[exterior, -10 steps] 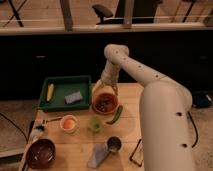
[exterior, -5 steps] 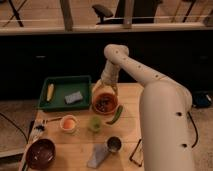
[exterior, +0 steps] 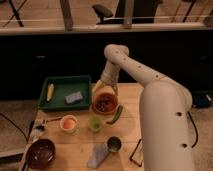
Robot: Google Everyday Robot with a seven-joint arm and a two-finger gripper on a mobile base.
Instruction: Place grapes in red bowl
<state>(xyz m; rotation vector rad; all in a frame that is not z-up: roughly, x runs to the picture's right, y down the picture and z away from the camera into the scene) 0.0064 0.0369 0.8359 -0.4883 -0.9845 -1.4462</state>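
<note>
Camera view: the gripper (exterior: 106,91) is seen poised just above the far rim of the red bowl (exterior: 105,103), and it is open. The grapes (exterior: 103,104) are seen lying inside the red bowl as a dark cluster, so the placing is judged done, with only the lifting away of the arm left. Around the red bowl are found a green tray (exterior: 64,93) to its left, a green chilli pepper (exterior: 115,115) just beside its right edge, and a white cup (exterior: 68,123) nearer the camera.

green tray (exterior: 61,90), chilli (exterior: 115,115), perhaps corn (exterior: 50,92)
</note>
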